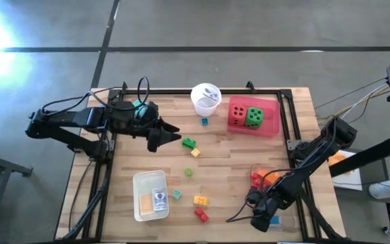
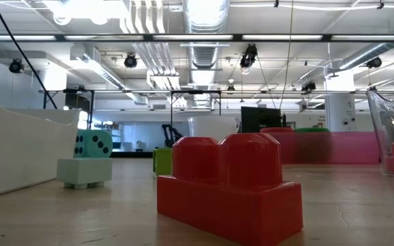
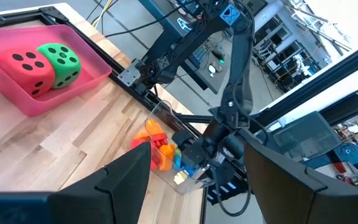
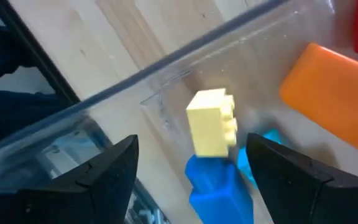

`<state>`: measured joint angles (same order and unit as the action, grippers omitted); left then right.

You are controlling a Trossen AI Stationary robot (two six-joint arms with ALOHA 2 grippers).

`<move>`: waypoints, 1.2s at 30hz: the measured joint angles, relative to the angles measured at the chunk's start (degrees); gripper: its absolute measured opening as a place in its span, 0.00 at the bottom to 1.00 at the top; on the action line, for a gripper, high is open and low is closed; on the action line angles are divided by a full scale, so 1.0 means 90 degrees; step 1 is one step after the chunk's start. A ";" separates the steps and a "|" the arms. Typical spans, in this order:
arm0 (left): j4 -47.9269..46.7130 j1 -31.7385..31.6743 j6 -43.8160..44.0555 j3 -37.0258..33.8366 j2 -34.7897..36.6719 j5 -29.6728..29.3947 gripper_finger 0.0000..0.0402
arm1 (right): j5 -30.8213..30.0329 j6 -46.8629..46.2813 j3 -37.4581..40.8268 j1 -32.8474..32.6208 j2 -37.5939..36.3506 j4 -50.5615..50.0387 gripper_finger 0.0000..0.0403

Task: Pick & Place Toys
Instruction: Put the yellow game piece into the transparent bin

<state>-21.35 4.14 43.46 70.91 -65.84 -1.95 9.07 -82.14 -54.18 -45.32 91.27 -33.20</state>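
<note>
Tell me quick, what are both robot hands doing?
Left gripper: jaws open, holding nothing.
Right gripper: jaws open over the clear tray, yellow brick between them.

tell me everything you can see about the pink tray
The pink tray is a shallow rectangular bin of smooth, slightly see-through plastic with low sloping walls. It sits flat on the wooden table at the far edge, just right of the white cup. Inside, a red die and a green die rest side by side, touching. Neither gripper is near it.
</note>
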 joint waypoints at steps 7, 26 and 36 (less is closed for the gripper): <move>-0.0623 -0.0108 -0.0030 0.0022 0.0046 0.0225 0.65 | -0.0004 -0.0058 -0.0966 0.0000 -0.0003 -0.1123 0.72; -0.3067 -0.0476 -0.0837 0.0018 0.0899 0.0218 0.65 | -0.2025 -0.0900 -0.3550 0.0723 0.0143 -0.2413 0.70; -0.4245 -0.0471 -0.0657 0.0002 0.1445 0.0174 0.65 | -0.1995 0.3150 -0.4446 0.2149 0.1150 -0.2221 0.51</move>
<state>-59.56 -0.10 37.55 70.94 -52.84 -0.39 -8.88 -53.78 -94.19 -25.98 101.62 -53.19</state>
